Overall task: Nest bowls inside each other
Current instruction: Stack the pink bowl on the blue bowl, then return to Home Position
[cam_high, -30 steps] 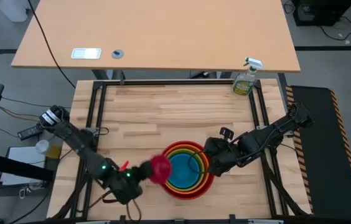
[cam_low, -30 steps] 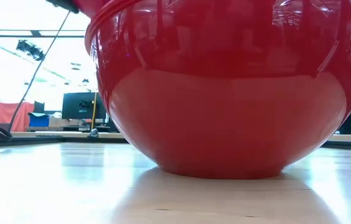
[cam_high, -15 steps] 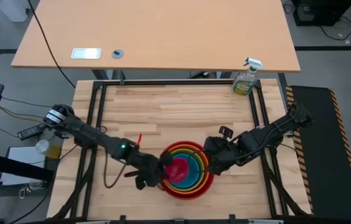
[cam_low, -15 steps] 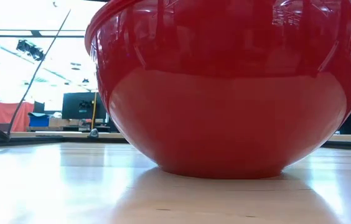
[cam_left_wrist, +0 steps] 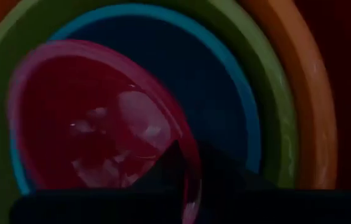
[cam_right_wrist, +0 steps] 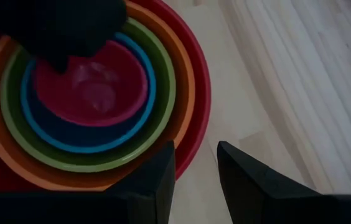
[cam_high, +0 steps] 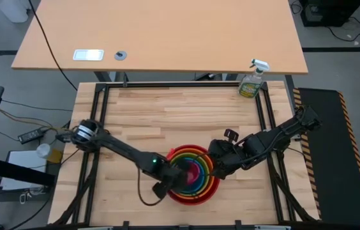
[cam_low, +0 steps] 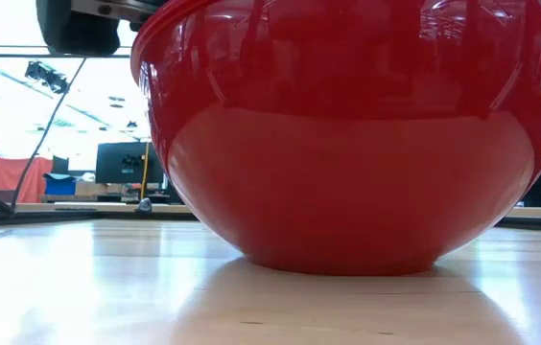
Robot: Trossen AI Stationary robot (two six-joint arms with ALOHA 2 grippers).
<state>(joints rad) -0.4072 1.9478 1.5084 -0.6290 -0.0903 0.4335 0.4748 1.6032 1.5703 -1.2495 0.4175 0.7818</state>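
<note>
Four bowls sit nested near the table's front edge: red outermost, then orange, lime green and blue. The red bowl's base stands on the table. The small pink bowl lies inside the blue one, and my left gripper is shut on its rim. My right gripper hovers open over the red bowl's right rim, with nothing between its fingers. My left gripper has the pink bowl's rim on the side toward the table's left, with one finger inside the bowl and one outside. The fingers slant down from the table's left. The bowl is mouth up inside the blue bowl, off-centre toward that side.
A green spray bottle stands at the table's far right corner. The far half of the wooden table is bare. The table's dark frame rails run along its left and right edges.
My left gripper has carried the pink bowl from left of the stack toward the table's right, over the red bowl's rim and down into the blue bowl, rolling its wrist on the way. The bowl now sits mouth up inside the stack.
</note>
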